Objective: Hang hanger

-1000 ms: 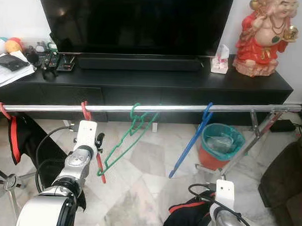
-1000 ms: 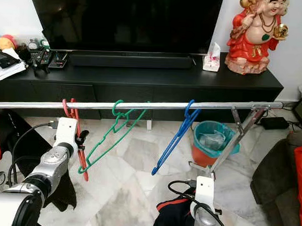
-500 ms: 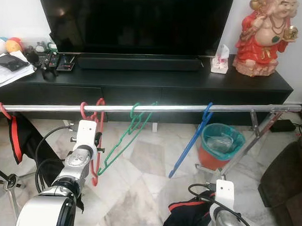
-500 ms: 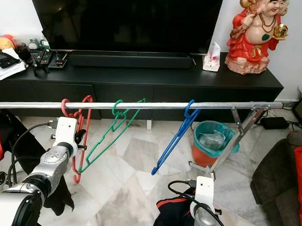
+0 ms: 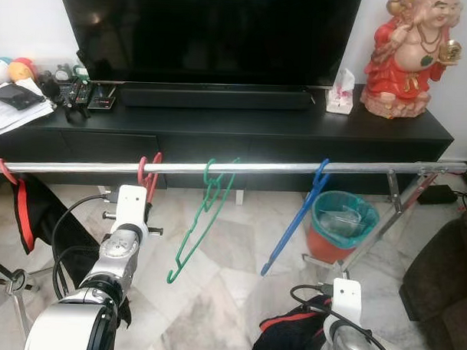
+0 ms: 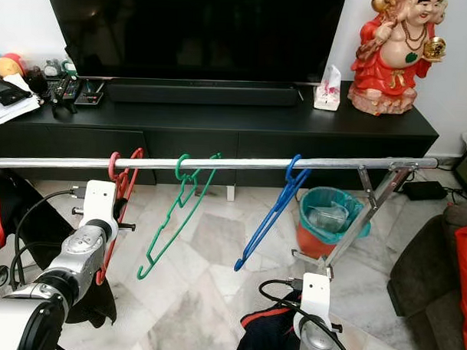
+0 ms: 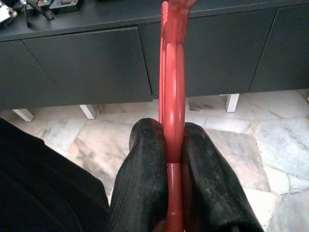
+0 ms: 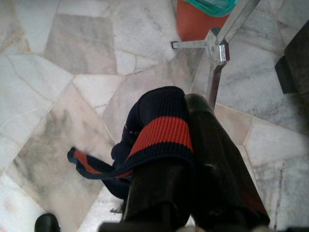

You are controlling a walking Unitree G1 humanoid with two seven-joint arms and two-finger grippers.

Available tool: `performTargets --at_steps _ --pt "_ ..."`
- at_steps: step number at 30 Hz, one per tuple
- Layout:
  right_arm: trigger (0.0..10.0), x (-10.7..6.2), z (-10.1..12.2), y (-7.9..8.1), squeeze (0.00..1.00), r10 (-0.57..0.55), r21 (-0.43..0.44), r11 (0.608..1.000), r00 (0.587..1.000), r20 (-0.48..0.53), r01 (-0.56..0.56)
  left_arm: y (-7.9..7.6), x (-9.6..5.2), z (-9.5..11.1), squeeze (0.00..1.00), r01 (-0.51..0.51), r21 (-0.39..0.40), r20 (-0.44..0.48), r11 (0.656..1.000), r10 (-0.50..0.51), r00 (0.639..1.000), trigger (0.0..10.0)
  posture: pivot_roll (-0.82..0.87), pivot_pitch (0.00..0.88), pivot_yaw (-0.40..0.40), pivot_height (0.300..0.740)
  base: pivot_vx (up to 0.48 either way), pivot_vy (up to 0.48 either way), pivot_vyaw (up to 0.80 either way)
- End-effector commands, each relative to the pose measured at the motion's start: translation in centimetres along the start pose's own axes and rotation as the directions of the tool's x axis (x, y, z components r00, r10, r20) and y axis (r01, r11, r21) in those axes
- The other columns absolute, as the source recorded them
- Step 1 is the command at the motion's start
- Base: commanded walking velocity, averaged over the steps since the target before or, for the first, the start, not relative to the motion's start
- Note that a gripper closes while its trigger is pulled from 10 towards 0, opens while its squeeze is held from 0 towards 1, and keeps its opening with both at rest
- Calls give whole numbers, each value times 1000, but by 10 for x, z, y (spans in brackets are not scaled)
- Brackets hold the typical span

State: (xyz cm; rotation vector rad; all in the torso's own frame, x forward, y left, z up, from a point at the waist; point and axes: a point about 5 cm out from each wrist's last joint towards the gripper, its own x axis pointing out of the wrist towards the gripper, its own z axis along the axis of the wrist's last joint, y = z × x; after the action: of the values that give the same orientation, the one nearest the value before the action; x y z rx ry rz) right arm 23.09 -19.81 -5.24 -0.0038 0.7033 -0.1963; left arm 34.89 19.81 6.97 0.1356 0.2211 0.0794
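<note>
A red hanger (image 7: 172, 87) has its hook over the silver rail (image 5: 264, 168), left of a green hanger (image 5: 205, 216) and a blue hanger (image 5: 297, 216). My left gripper (image 7: 170, 145) is shut on the red hanger's upper part, just under the rail; the left eye view shows the red hanger (image 5: 147, 176) above my wrist. Low at the front right, my right gripper (image 8: 183, 104) is shut on a navy garment with a red stripe (image 8: 161, 135), which droops toward the marble floor.
A black TV console (image 5: 219, 136) stands behind the rail. The rack's folding leg (image 5: 393, 211) and a teal-lined bin (image 5: 341, 225) are at the right, a dark sofa (image 5: 444, 282) further right. A black garment with red trim (image 5: 33, 214) hangs at the rail's left end.
The red hanger's hook has shifted right along the rail and the hanger now stands edge-on and upright in my left gripper. The green hanger has swung to hang steeper.
</note>
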Motion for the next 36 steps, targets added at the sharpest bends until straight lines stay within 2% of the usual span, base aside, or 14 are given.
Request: performTargets --at_steps 1,4,5,6,10,18,22,29,36 --pt "10000 1 5 3 0 7 -4 1000 1000 18 -7 0 -1 0 0 -19 -11 15 1000 19 1000 0 12 0 1 740 0 0 0" --pt "10000 1 5 3 0 7 -1 1000 1000 21 -7 -3 -1 2 0 -6 -18 45 1000 7 999 0 13 0 2 740 0 0 0" --pt "10000 1 5 3 0 7 -1 1000 1000 21 -7 -5 -2 4 0 5 -22 62 1000 -4 998 3569 15 0 1 740 0 0 0" --pt "10000 1 5 3 0 7 0 1000 1000 23 -7 -7 -2 7 0 19 -27 92 999 -16 996 10000 16 0 0 740 0 0 0" --pt "10000 0 4 3 0 9 2 1000 1000 25 -9 -14 -4 15 0 58 -25 180 998 -52 982 10000 23 0 -1 740 0 0 0" --pt "10000 0 3 4 0 11 6 1000 1000 25 -11 -18 -14 10 0 80 -15 238 997 -74 968 10000 18 0 6 740 0 0 0" --pt "10000 0 2 4 0 9 7 1000 1000 27 -9 -18 -24 -9 0 119 10 205 993 -118 972 10000 25 0 5 740 0 0 0" --pt "10000 -2 -1 1 0 4 13 1000 999 45 -5 -2 -53 -52 0 99 21 125 995 -101 987 10000 25 0 8 740 0 0 0" --pt "10000 -3 -2 -3 0 0 13 1000 998 58 -1 -2 -65 -66 0 97 7 86 995 -97 992 10000 20 0 6 740 0 0 0"
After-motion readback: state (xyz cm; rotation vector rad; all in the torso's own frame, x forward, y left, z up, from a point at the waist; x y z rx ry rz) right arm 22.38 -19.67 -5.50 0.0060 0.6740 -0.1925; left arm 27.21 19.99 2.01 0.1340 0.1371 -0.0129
